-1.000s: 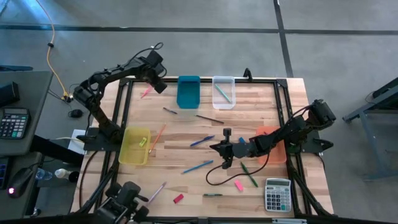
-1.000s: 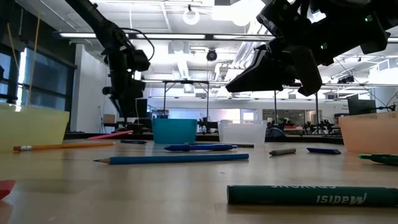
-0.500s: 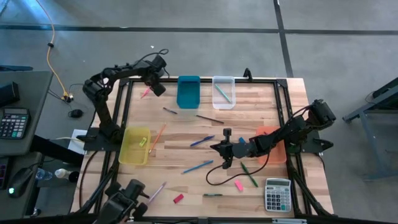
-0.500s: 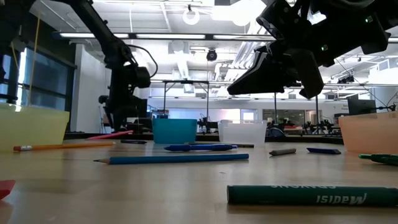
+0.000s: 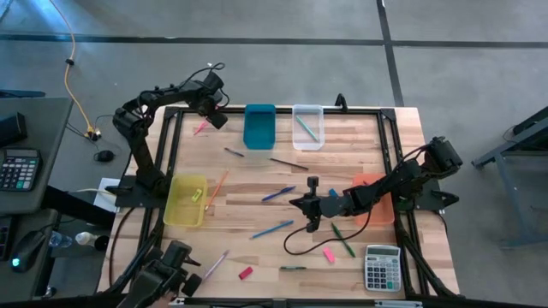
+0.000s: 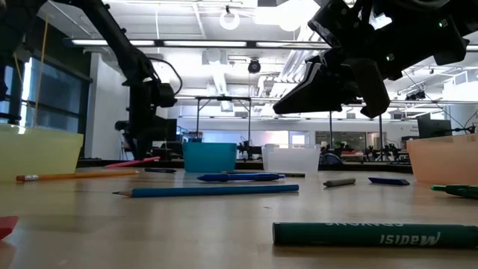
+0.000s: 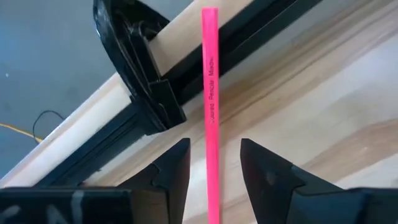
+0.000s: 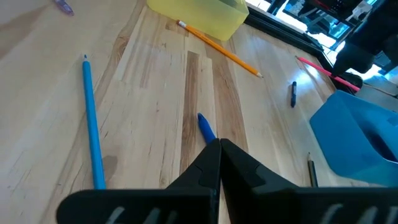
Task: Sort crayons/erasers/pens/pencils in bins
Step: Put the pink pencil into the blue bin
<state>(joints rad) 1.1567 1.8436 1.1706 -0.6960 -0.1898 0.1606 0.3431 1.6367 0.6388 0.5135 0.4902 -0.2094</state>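
My left gripper (image 7: 214,152) stands open at the table's far left corner, pointing steeply down, one finger on either side of a pink pencil (image 7: 211,93) that lies flat on the wood (image 5: 201,128); a gap shows on both sides. My right gripper (image 8: 219,149) hangs shut over mid-table (image 5: 295,204) with nothing in it. The four bins rest on the table: yellow (image 5: 186,201), teal (image 5: 259,127), clear (image 5: 307,127), orange (image 5: 374,198). A pink eraser (image 5: 329,254) and a red eraser (image 5: 246,273) lie near the front edge.
Loose sticks lie across the middle: an orange pencil (image 5: 217,190), a blue pen (image 5: 278,193), a blue pencil (image 5: 272,228), a green crayon (image 6: 373,235). A grey calculator (image 5: 382,267) sits at the front right. The black table frame (image 7: 143,74) runs close by the pink pencil.
My left gripper has gone down and a little toward the table's far left corner, ending low over the pink pencil. The pencil has stayed where it was.
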